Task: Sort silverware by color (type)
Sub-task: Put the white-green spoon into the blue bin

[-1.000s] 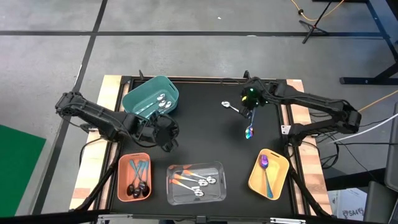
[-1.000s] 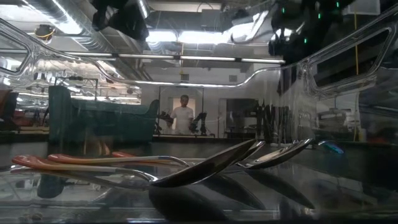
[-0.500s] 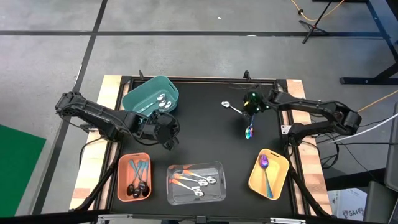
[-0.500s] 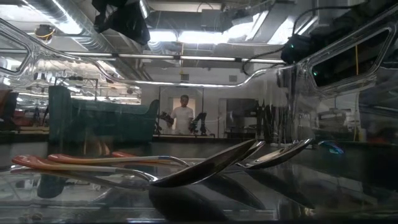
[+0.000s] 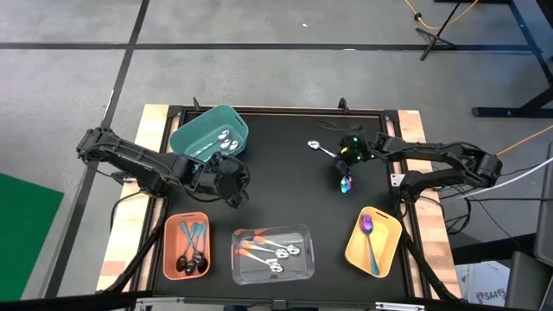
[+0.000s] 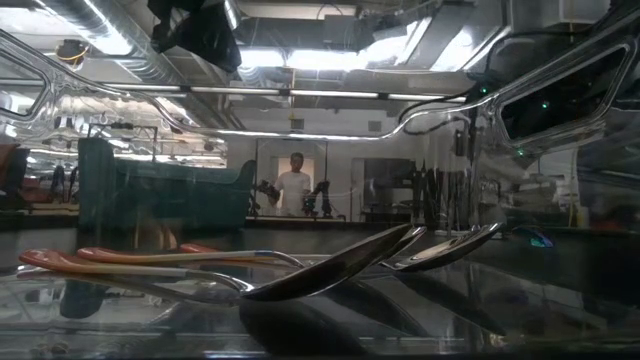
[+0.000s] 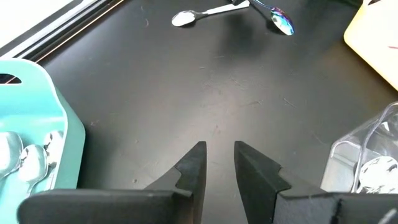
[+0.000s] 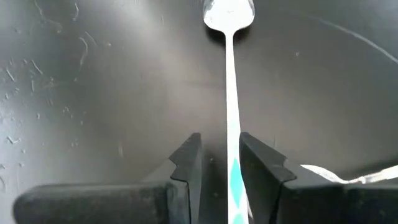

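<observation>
Black matting covers the table, which stands on a grey floor, and everything is placed here relative to the clear bin at the table's near edge. Just left of the clear bin sits the salmon bin, with dark-bowled, teal-handled spoons lying in it. Up and to the left of the clear bin, near the far edge, is the teal bin, holding several silver spoons. The left gripper hangs between the teal bin and the clear bin, over bare mat; its wrist view shows the fingers set a narrow gap apart with nothing between them. Inside the clear bin lie the orange-handled spoons, their silver bowls pointing right; the low view looks through its wall at those same spoons, with a person standing far off in the room behind.

Above and to the right of the clear bin, a silver spoon lies loose on the mat. Touching or just beside it is the purple-bowled spoon, its iridescent bowl toward the clear bin. The right gripper is over the silver spoon's handle; in its wrist view the thin teal-marked handle passes between fingers set close together, though whether they pinch it I cannot tell. Right of the clear bin, the yellow bin holds one purple spoon.
</observation>
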Robot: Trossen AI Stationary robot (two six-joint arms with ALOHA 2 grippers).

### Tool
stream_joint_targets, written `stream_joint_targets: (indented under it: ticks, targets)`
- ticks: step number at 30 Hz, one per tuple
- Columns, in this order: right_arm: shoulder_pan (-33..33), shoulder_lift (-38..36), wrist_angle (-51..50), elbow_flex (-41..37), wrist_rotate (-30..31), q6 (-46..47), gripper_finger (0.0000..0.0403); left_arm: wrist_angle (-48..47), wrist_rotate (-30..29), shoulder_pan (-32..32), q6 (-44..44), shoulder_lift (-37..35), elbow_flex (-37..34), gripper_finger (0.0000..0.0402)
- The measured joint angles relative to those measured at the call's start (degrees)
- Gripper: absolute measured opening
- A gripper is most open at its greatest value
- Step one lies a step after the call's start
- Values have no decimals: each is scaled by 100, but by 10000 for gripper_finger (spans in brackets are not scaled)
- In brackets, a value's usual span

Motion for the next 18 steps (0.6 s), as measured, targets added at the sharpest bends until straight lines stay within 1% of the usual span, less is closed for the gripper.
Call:
stream_joint_targets:
  ticks: [3, 8, 14, 18]
  targets:
    - [0, 0, 7, -12, 39, -43, 94, 0, 0, 0, -12, 1, 0, 76]
    - [0, 0, 17, -12, 352, -46, 94, 0, 0, 0, -14, 2, 0, 76]
    - [2, 9, 195, -10, 197, -52, 94, 0, 0, 0, -12, 2, 0, 76]
    - [2, 223, 233, -10, 201, -157, 94, 1, -1, 0, -15, 2, 0, 76]
